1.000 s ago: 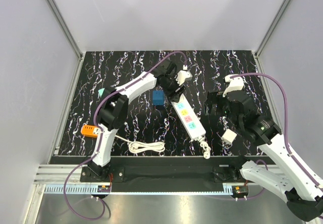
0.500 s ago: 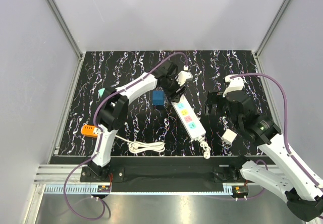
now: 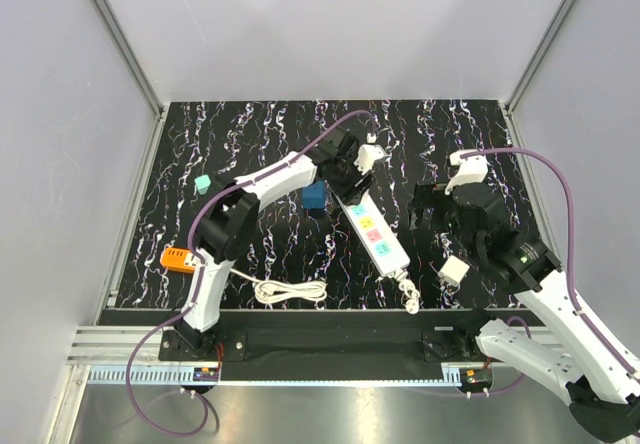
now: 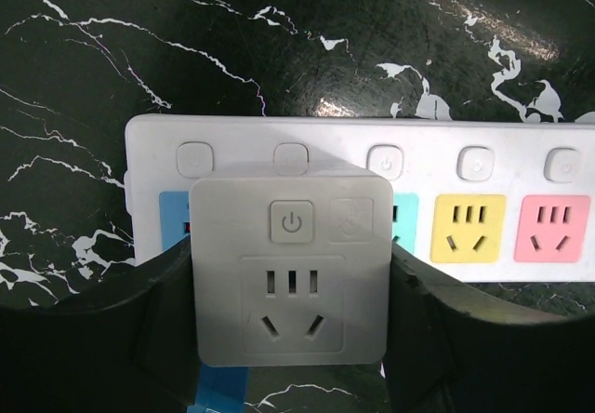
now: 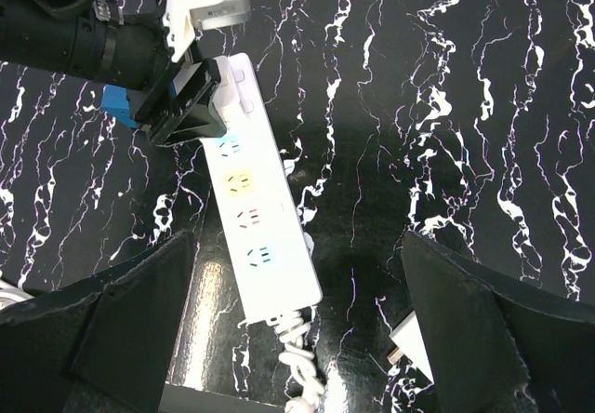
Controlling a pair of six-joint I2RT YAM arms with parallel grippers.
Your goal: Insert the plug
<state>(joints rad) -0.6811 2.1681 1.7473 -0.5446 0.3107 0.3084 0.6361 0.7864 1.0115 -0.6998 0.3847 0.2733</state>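
The royal-blue plug (image 3: 314, 196) rests on the table, just left of the white power strip (image 3: 372, 229). It also shows in the right wrist view (image 5: 116, 106) and as a blue corner below the jaws in the left wrist view (image 4: 218, 390). My left gripper (image 3: 352, 172) is shut on a white socket adapter with a power button (image 4: 291, 264), held over the strip's far end (image 4: 483, 153). I cannot tell whether the adapter is seated. My right gripper (image 3: 432, 207) is open and empty, above the table right of the strip (image 5: 256, 218).
A second white adapter (image 3: 455, 270) lies by the right arm. A pale teal cube (image 3: 201, 182) sits at the left. An orange socket block (image 3: 179, 259) with a white cord (image 3: 290, 290) lies near the front left. The strip's coiled cord (image 3: 405, 292) reaches the front edge.
My left gripper has barely moved over the strip's far end with the white adapter. The right arm has barely moved. The blue plug has not moved.
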